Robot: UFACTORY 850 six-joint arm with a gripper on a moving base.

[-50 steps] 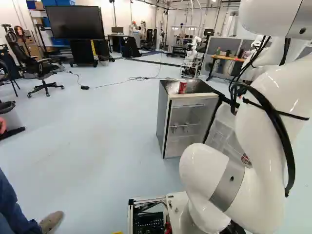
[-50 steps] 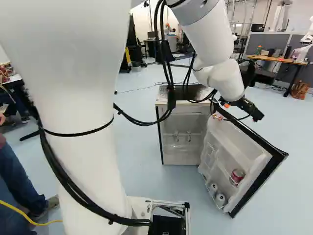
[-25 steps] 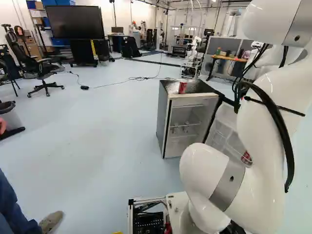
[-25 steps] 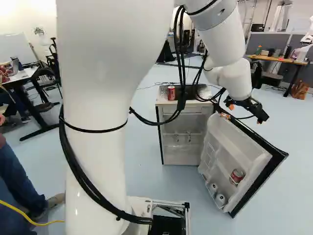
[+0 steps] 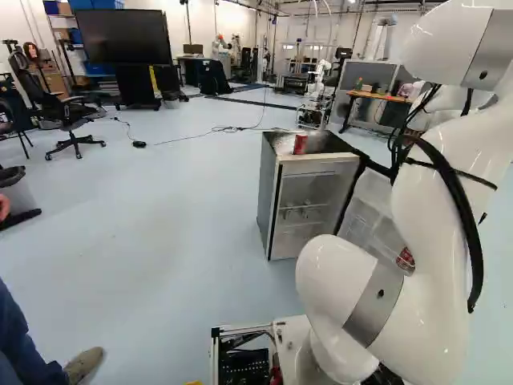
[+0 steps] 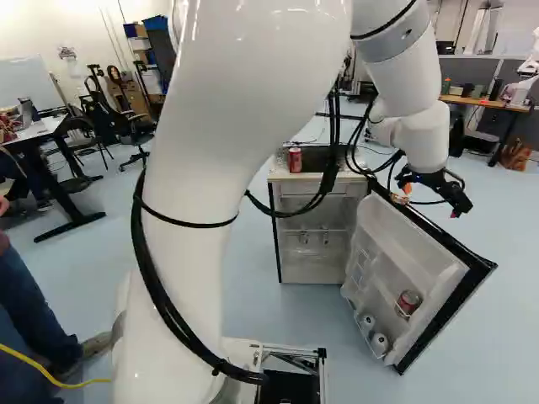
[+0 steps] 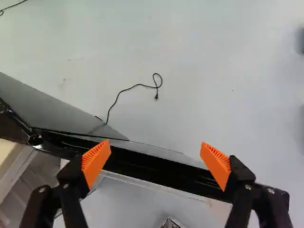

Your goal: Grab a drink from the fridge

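Observation:
My gripper hangs over the top edge of the swung-out fridge door in the right base view. In the wrist view the gripper is open, its orange pads wide apart, and the door's black edge runs beneath both fingers; nothing is held. The fridge stands with its door open. A red can is upright on its top. In the door shelves sit another red can and two pale round-ended items. Wire shelves show inside the fridge.
A black cord lies on the floor beyond the door in the wrist view. Farther off are an office chair, a large screen and a wooden-topped desk. Another robot shows at the right base view's edge.
The arm has swung rightward in the right base view, with the gripper sliding right and slightly lower along the door's top. This uncovered the can on the fridge. The base has not moved.

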